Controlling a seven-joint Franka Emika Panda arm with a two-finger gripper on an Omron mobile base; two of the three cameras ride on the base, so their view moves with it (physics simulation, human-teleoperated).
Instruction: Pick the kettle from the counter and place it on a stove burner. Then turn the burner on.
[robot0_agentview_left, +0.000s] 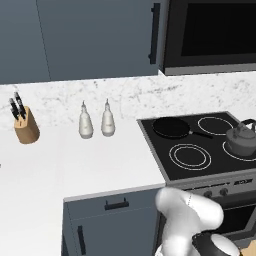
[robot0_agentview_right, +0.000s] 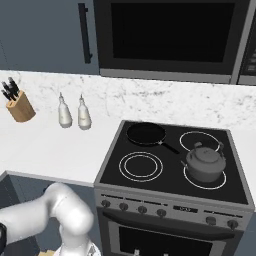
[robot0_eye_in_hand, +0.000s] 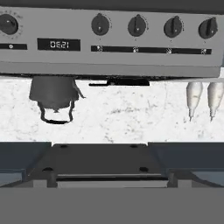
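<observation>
Gripper state I cannot tell; its camera faces the stove's knobs (robot0_eye_in_hand: 137, 26) upside down. With the kettle (robot0_agentview_right: 203, 163) sitting on the front right burner (robot0_agentview_right: 205, 176), pick that burner's knob, approaching squarely.

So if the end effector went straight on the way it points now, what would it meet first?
Probably the marble backsplash: it lies at the hand view's middle, beyond the control panel, between the kettle and the two bottles. Depth is unclear, so the stove front edge might come first.
</observation>
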